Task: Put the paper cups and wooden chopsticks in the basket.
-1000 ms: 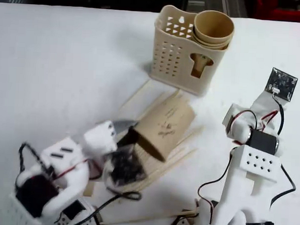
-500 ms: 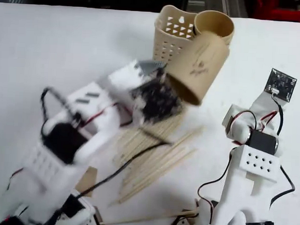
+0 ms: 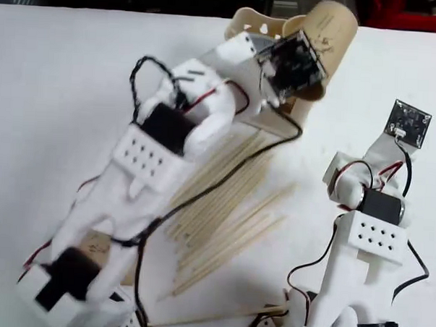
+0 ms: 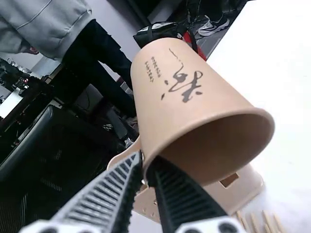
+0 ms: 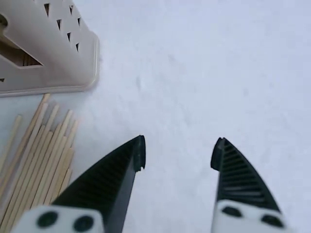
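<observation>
Tan card comes first in the high view: we see the paper cup (image 3: 331,27) tilted just above the far rim of the basket (image 3: 252,21), at the tip of the left arm. That arm's wrist covers most of the basket, so we cannot make out what sits inside. The wooden chopsticks (image 3: 223,207) lie fanned on the table (image 3: 77,78) on the near side of the basket, their far ends passing under the arm. In the left wrist view, the left gripper (image 4: 145,164) is pinched narrow on the paper cup (image 4: 194,121), with the lip caught between its two fingers and the open mouth turned back toward the gripper. The cup hides most of the basket here, and a few chopstick tips (image 4: 257,221) are cut off at the frame edge. In the right wrist view, the right gripper (image 5: 179,151) is spread wide and holds nothing, over bare table (image 5: 218,58) beside the basket (image 5: 53,53). The chopsticks (image 5: 39,155) end just beside the basket's foot. Something tan shows through a cut-out in its wall, and we cannot tell what.
</observation>
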### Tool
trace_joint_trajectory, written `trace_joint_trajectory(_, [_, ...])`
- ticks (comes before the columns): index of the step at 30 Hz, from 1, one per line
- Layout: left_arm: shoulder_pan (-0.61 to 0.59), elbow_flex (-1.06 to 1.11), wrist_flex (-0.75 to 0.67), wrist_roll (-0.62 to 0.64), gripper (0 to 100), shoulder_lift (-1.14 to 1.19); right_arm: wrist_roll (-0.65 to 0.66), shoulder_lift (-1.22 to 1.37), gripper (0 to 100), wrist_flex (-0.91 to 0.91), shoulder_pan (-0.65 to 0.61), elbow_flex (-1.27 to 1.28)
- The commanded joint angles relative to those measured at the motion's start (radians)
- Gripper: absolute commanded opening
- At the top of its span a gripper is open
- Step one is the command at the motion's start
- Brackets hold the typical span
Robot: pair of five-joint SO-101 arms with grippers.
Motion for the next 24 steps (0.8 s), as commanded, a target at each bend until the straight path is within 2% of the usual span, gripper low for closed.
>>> trace_joint_trajectory(1, [-0.048, -0.193, -0.018, 0.014, 2, 0.111, -0.008, -0.016, 22.3, -0.022, -0.002, -0.008])
trace_joint_trajectory(7, [-0.071, -0.310, 0.018, 0.014, 2, 0.234, -0.005, -0.018, 22.3, -0.028, -0.036, 0.006])
trace_joint_trajectory(14, [-0.065, -0.347, 0.049, 0.014, 3, 0.252, -0.003, -0.016, 22.3, -0.042, -0.036, 0.009])
trace_joint_trajectory(19, [-0.071, -0.345, 0.048, 0.055, 13, 0.254, -0.003, -0.016, 22.3, -0.042, -0.036, 0.009])
trace_joint_trajectory(24, [-0.071, -0.344, 0.051, 0.094, 15, 0.254, -0.003, -0.016, 22.3, -0.042, -0.036, 0.009])
